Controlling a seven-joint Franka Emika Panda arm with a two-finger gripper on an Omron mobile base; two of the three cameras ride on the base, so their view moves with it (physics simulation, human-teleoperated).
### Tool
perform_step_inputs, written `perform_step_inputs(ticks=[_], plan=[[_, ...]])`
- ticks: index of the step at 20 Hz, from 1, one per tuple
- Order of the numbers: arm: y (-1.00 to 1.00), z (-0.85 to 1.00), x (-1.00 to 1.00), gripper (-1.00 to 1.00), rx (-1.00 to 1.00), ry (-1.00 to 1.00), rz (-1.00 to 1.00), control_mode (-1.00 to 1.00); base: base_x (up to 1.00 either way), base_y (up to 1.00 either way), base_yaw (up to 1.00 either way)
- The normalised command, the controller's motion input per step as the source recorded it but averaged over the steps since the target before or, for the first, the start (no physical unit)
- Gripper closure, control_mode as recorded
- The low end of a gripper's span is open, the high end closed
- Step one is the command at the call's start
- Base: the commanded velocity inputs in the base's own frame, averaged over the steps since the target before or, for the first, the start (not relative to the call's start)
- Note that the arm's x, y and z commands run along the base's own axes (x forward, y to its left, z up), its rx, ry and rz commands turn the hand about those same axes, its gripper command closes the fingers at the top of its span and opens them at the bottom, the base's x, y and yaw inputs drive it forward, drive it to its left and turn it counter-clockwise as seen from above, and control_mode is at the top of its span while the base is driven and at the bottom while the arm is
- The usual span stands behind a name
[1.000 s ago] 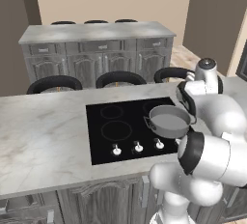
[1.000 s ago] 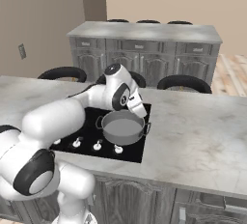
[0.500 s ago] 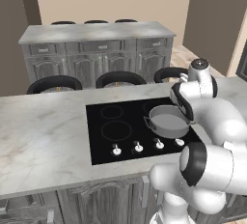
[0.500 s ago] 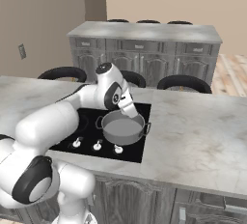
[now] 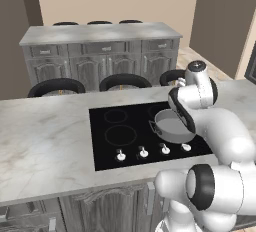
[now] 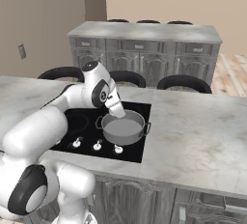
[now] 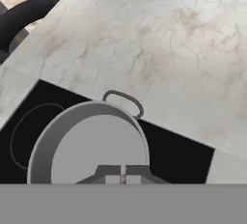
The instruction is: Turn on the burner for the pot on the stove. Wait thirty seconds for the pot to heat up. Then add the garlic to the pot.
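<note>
Partly hidden: gripper [image 7: 122,178] pinched on garlic [image 7: 123,179] | over pot [image 7: 87,146]

The grey metal pot [image 7: 91,143] sits low in the hand view, its flat inside bare and its rim a lighter ring. One loop handle [image 7: 124,100] sticks out past the rim toward the marbled counter [image 7: 159,49]. The pot stands on the black glass stove [image 7: 178,155], whose edge meets the counter; a faint burner ring [image 7: 19,136] shows beside the pot. The pincer [image 7: 122,178] is closed over the pot, a small pinkish sliver between its dark tips. A black stool seat [image 7: 21,18] shows beyond the counter's edge.
</note>
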Motion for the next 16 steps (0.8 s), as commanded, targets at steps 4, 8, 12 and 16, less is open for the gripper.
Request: perform_step_inputs(ticks=[4,8,12,16], plan=[[0.0,-0.18,-0.02,1.0,0.06,0.0,0.0,-1.0,0.0,0.0,0.0],[0.0,-0.13,0.0,1.0,0.0,0.0,0.0,-1.0,0.0,0.0,0.0],[0.08,-0.06,0.0,1.0,0.0,0.0,0.0,-1.0,0.0,0.0,0.0],[0.14,-0.03,0.0,1.0,0.0,0.0,0.0,-1.0,0.0,0.0,0.0]])
